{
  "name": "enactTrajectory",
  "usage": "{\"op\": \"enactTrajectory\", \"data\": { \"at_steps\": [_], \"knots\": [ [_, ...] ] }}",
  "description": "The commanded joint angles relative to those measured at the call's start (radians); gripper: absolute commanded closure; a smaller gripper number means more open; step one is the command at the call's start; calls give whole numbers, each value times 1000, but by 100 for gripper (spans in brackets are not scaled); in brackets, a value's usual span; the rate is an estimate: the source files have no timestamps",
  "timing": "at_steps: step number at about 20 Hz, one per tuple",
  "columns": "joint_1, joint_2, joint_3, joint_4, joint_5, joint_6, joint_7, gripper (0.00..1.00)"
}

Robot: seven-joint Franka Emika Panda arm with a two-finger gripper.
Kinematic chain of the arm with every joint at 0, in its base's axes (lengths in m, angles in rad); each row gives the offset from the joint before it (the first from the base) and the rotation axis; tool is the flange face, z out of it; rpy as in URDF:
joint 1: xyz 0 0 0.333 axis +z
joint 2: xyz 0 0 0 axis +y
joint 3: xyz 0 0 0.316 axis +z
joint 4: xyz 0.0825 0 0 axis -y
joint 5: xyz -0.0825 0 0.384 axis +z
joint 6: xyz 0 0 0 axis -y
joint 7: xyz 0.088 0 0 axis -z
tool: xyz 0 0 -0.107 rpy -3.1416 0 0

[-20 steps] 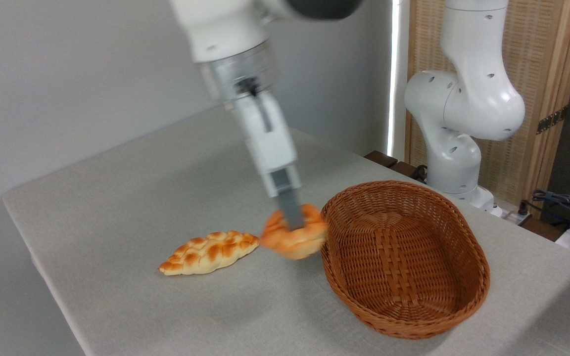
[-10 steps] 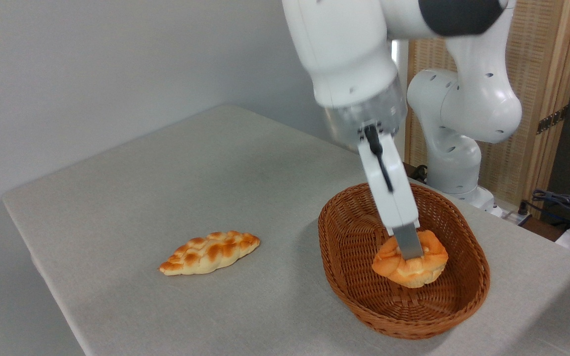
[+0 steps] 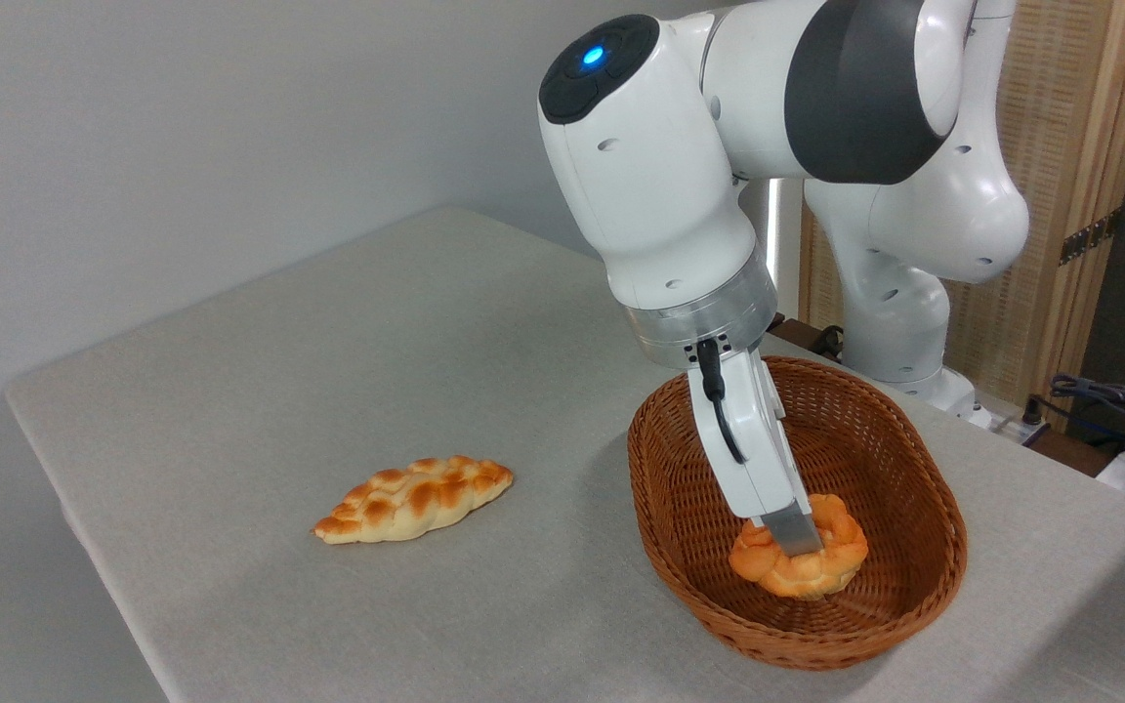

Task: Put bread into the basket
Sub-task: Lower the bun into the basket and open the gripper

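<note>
Camera: one round, orange-golden knotted bun (image 3: 797, 568) inside one wicker basket (image 3: 904, 586), gripper (image 3: 795, 539) letting go of it; one braided loaf (image 3: 413, 499) lower left.

This looks like a robotics lab or test room. A white robot arm (image 3: 816, 127) is mounted beside a plain table (image 3: 328, 391) draped in grey cloth, set against a bare grey wall (image 3: 182, 127). A wooden slatted screen (image 3: 1080, 117) stands behind, and loose cables (image 3: 1109, 400) lie at the right edge.
</note>
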Motion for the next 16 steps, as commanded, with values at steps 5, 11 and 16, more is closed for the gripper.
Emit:
{"op": "enactTrajectory", "data": {
  "at_steps": [5, 11, 16],
  "knots": [
    [-16, 3, 14, -7, 20, 40, 2, 0],
    [-16, 10, 12, -24, 20, 39, 2, 0],
    [-16, 11, 6, -21, 11, 37, -5, 0]
  ]
}}
